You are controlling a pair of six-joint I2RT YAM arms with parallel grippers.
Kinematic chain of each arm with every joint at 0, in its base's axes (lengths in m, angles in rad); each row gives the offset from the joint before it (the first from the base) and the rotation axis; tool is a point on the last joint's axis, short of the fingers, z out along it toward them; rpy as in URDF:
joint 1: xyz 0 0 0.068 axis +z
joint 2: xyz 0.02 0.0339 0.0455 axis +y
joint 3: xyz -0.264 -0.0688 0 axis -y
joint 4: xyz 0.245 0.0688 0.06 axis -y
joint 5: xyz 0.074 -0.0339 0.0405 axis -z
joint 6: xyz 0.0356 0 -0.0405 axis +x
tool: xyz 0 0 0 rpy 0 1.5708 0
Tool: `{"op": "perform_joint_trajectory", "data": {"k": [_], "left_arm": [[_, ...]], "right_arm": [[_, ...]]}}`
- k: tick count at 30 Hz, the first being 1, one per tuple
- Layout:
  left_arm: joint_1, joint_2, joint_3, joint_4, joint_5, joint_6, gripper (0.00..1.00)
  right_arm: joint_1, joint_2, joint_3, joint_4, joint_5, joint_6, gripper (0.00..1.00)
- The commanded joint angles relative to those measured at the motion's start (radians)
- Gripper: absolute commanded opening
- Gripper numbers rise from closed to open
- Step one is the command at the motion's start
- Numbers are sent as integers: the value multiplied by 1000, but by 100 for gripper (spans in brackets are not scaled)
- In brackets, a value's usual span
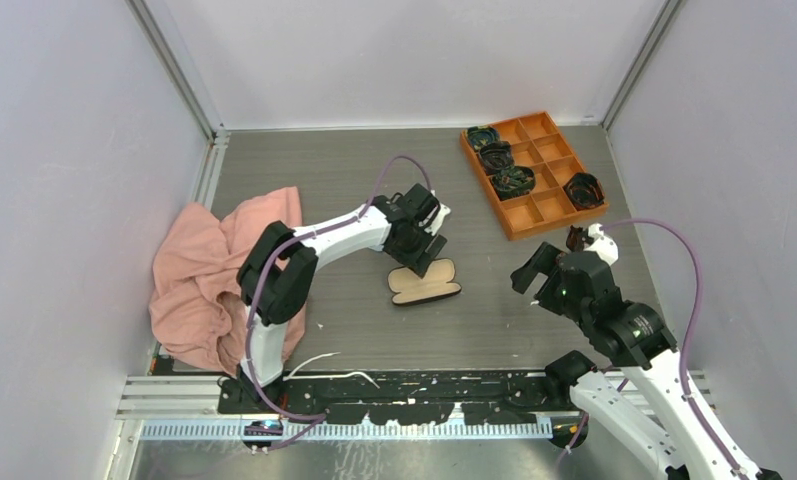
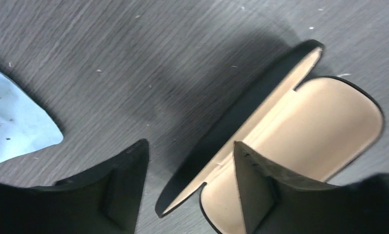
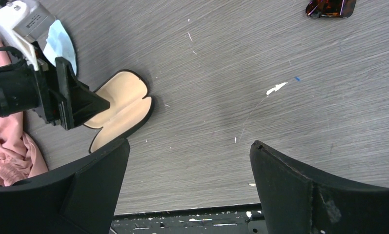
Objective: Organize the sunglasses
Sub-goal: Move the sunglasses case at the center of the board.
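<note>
Top external view: two arms stand over a grey surface (image 1: 374,330); the left arm stretches toward the middle; the right arm bends in from the near right corner
Sunglasses (image 3: 330,7): folded, dark frame, reddish-brown lenses; lying on the surface, cut off by the top right edge of the right wrist view; outside the tray, just in front of its near side; well apart from the case; held by neither arm
Case (image 1: 426,284): black outside, tan lining; open, lying with the lining up near the middle of the surface
Left jaws: apart, low over the case; one of the fingers (image 2: 260,195) is above the tan lining, the other above bare surface, the case's black edge between them; whether either touches the case I cannot tell
Right jaws: wide apart, holding nothing; the fingers (image 3: 290,185) hang above bare surface between the case and the sunglasses
Tray (image 1: 519,232): orange, divided into compartments, at the far right; dark coiled bundles (image 1: 496,156) sit in four of them
Cloth (image 1: 209,280): pink, crumpled, at the left side beside the left arm
Pale blue patch (image 2: 16,122): on the surface just beside the left jaws; what it is I cannot tell
</note>
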Motion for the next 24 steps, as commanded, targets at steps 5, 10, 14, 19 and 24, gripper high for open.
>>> {"op": "perform_joint_trajectory", "data": {"k": [5,10,14,19,24], "left_arm": [[6,52,82,-58,-46,29,20],[7,19,56,-93,-73,24,1],[8,-47,-12,-87,-160,4,0],[8,-164,-97,-113,-343,-71,0],[8,-281,-218,-128,-424,-122,0]], "right_arm": [[0,14,41,6,-22,-1,99],[-1,80,58,1,-21,-7,99],[0,174,76,-6,12,-19,99],[-2,273,99,14,80,-6,99],[-29,334,107,90,109,-31,100]]}}
